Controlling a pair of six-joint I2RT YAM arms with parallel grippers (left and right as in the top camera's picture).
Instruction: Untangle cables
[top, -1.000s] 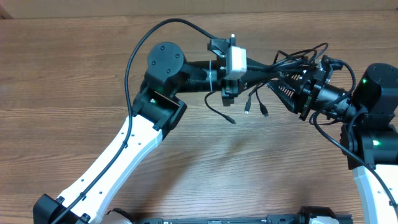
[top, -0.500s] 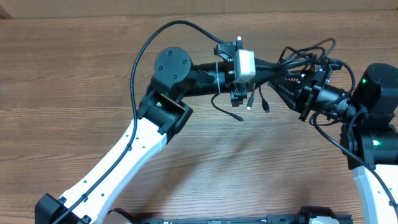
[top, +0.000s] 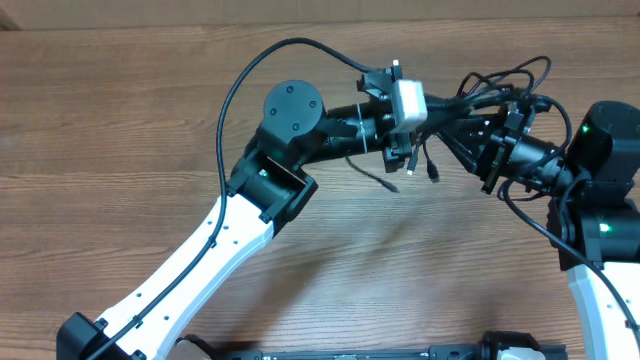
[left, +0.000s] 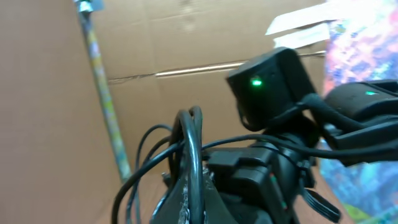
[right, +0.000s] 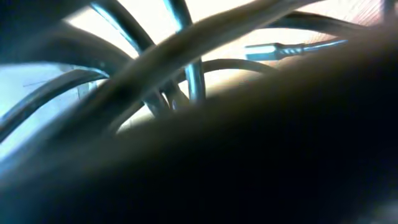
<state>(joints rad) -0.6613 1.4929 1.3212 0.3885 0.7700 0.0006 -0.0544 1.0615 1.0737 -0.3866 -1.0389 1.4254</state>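
Jaws on both sides were pressed together on the cables (top: 497, 82). The left gripper (top: 447, 108) pinched the bundle, and the right gripper (top: 463, 133), partly spread a second before, had closed on strands just ahead of the left fingertips. The left jaws had also carried the bundle closer to the right ones. Loops rose beyond both pairs of jaws, and the plug tips (top: 432, 172) trailed just behind the left jaws. With two holds so near each other, drawing the strands apart could probably begin; the tangle itself looked not yet loosened.
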